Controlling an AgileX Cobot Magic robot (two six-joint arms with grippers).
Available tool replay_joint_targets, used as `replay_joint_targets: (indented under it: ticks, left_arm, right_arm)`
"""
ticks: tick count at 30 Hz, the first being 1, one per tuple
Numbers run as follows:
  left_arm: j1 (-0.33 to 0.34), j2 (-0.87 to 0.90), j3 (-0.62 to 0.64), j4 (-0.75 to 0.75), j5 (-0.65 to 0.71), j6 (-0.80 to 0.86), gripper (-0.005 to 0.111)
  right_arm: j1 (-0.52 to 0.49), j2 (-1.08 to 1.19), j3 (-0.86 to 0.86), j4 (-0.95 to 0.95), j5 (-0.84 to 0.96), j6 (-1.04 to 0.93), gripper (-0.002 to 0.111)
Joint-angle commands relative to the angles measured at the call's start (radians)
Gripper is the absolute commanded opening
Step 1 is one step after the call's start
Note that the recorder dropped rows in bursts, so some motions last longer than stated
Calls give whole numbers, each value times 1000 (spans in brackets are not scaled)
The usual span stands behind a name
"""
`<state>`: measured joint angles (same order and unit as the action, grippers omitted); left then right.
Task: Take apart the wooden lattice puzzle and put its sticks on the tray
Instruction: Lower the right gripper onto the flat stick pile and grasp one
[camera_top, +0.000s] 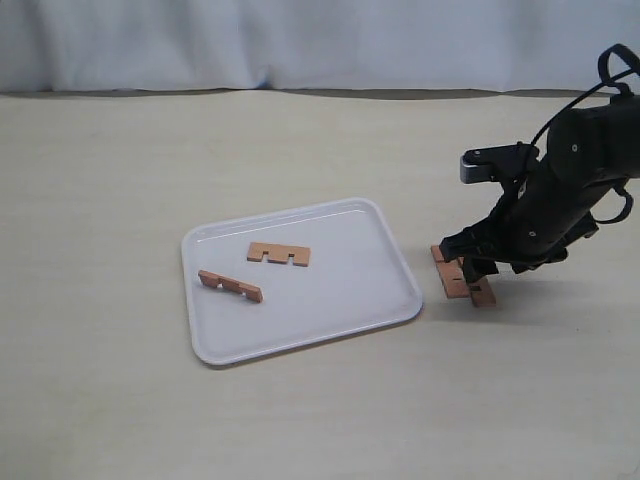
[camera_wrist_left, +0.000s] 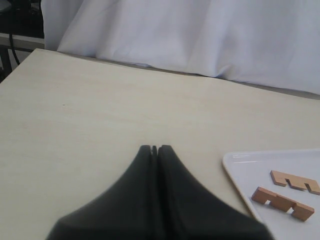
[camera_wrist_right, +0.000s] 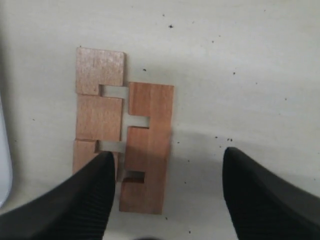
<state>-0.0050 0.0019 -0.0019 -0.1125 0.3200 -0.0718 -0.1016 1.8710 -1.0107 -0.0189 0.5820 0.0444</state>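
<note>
Pale beige tabletop (camera_top: 120, 400) flecked with a few tiny dark specks, bordered along the far edge by a white, softly creased cloth (camera_top: 300, 40) as backdrop.

My right arm (camera_top: 575, 170) sits at 3 o'clock in the exterior view. It is folded at the elbow, with the wrist pitched down toward 7 o'clock. The right gripper (camera_top: 470, 272) is low and pointing down with its jaws wide apart. In the right wrist view the two black ribbed fingers (camera_wrist_right: 92, 197) show a broad gap between them. The left gripper (camera_wrist_left: 155, 149) has its black fingers pressed flat together, tips touching, aimed toward 12 o'clock in its own view.
</note>
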Motion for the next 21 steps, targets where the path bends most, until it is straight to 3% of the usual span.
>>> replay_joint_targets:
  ticks: [1,14,21]
  left_arm:
    - [-7,-2,2,-1,-11,-3,0]
    - [-7,-2,2,-1,-11,-3,0]
    - [-7,-2,2,-1,-11,-3,0]
  right_arm:
    - [-1,-1,3,4,-16,-6,60]
    - [10,-1,3,-3,-35,-3,60]
    - [93,13,-35,-159,4,140,60]
